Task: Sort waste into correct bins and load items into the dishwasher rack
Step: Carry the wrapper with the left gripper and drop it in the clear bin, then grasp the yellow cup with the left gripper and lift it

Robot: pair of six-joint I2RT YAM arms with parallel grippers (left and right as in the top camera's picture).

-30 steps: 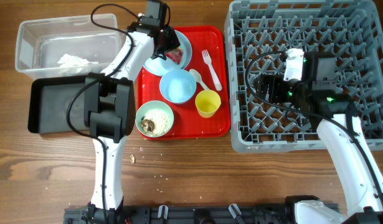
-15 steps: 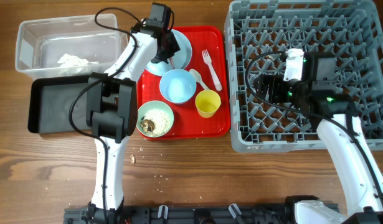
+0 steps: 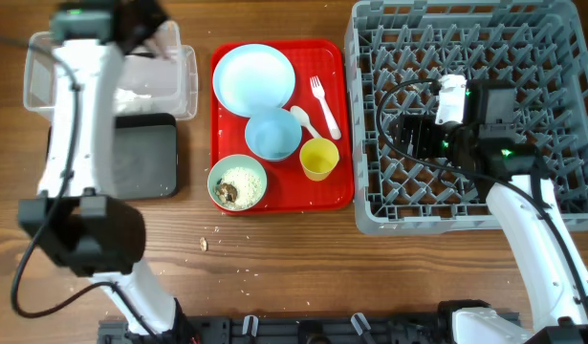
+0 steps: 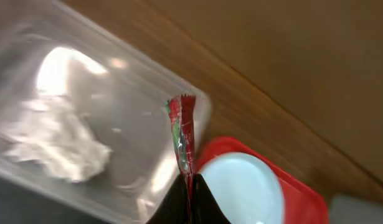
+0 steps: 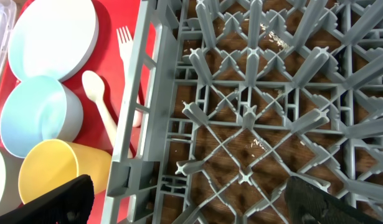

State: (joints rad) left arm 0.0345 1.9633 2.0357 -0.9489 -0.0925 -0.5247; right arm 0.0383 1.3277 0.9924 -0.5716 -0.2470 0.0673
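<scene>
My left gripper (image 4: 188, 202) is shut on the red crinkled wrapper (image 4: 182, 134), which sticks up from its fingertips above the clear tub (image 4: 126, 81). A crumpled white tissue (image 4: 60, 149) lies in that tub (image 3: 184, 81). In the overhead view the left gripper (image 3: 145, 21) hangs over the tub's far edge. On the red serving tray (image 3: 337, 57) sit the bare blue plate (image 3: 255, 76), blue bowl (image 3: 272, 134), green bowl with food scraps (image 3: 238, 183), yellow cup (image 3: 319, 158), fork (image 3: 322, 96) and spoon (image 3: 308, 122). My right gripper (image 5: 191, 205) stands open over the grey rack (image 3: 466, 191).
The black tray (image 3: 145, 158) lies just in front of the clear tub, partly under my left arm. A few crumbs (image 3: 204, 244) dot the wood near the red tray's front corner. The rack's left wall (image 5: 138, 112) runs close beside the cup (image 5: 54, 171) and spoon (image 5: 104, 109).
My left gripper shut on the wrapper at the plate, then swung left and carried it to above the clear tub. The plate is now bare. The right arm has not moved.
</scene>
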